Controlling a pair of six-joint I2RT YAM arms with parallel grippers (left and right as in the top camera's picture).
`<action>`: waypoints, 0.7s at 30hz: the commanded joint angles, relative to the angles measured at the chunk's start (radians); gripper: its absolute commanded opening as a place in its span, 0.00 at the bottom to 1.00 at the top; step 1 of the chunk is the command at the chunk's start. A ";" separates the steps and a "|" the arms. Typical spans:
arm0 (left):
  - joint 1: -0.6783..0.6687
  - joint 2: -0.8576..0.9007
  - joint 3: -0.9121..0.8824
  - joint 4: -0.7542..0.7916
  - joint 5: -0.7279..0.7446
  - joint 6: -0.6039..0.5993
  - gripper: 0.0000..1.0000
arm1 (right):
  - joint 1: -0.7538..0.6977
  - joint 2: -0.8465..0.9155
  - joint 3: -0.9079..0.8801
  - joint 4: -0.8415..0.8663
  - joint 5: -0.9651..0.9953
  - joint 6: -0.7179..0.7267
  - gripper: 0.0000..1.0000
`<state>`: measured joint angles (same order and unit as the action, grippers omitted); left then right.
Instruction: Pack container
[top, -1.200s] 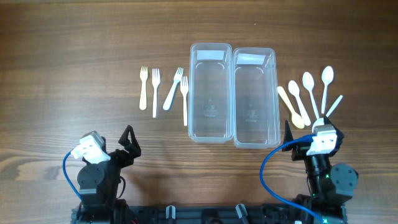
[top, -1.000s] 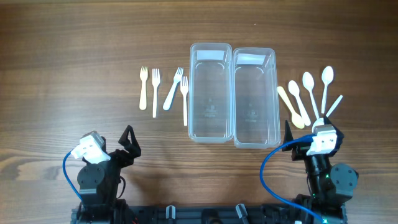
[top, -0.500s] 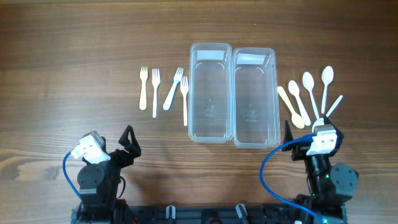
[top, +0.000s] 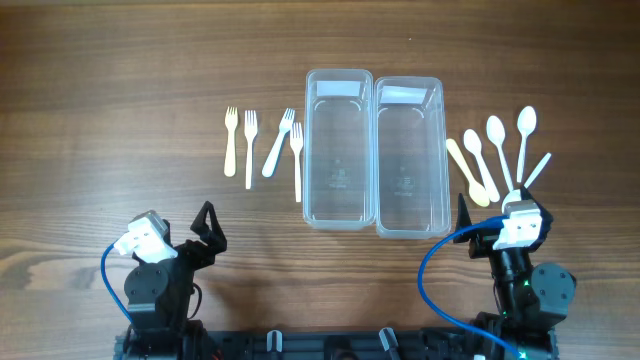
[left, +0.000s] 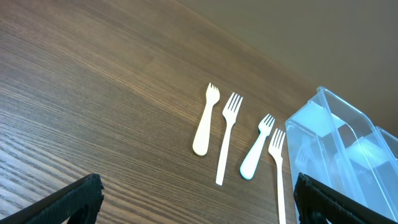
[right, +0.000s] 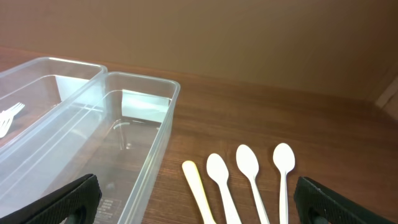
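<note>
At the middle of the bench (top: 120, 80), seen from overhead, the left container (top: 339, 72) and the right container (top: 408, 81) stand side by side, long walls touching; four forks (top: 249, 150) lie just left of them; the spoons (top: 479, 165) fan out just right. In the left wrist view the left tool (left: 199, 205) gapes wide, gripping nothing, forks ahead on the wood; in the right wrist view the right tool (right: 199, 202) is likewise spread wide and empty-handed, spoons ahead beside the right container's wall.
</note>
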<state>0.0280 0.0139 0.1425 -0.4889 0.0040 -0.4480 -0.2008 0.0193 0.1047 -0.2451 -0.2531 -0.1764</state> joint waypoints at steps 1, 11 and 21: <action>0.002 -0.011 -0.005 0.003 -0.010 -0.002 1.00 | 0.005 -0.012 -0.007 0.005 0.017 0.022 1.00; 0.002 -0.011 -0.005 0.003 -0.010 -0.002 1.00 | 0.005 -0.012 -0.007 0.005 0.017 0.021 1.00; 0.002 -0.011 -0.005 0.006 0.006 -0.002 1.00 | 0.005 -0.012 -0.007 0.038 -0.313 0.091 1.00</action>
<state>0.0280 0.0139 0.1425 -0.4889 0.0048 -0.4480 -0.2008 0.0193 0.1047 -0.2272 -0.3771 -0.1585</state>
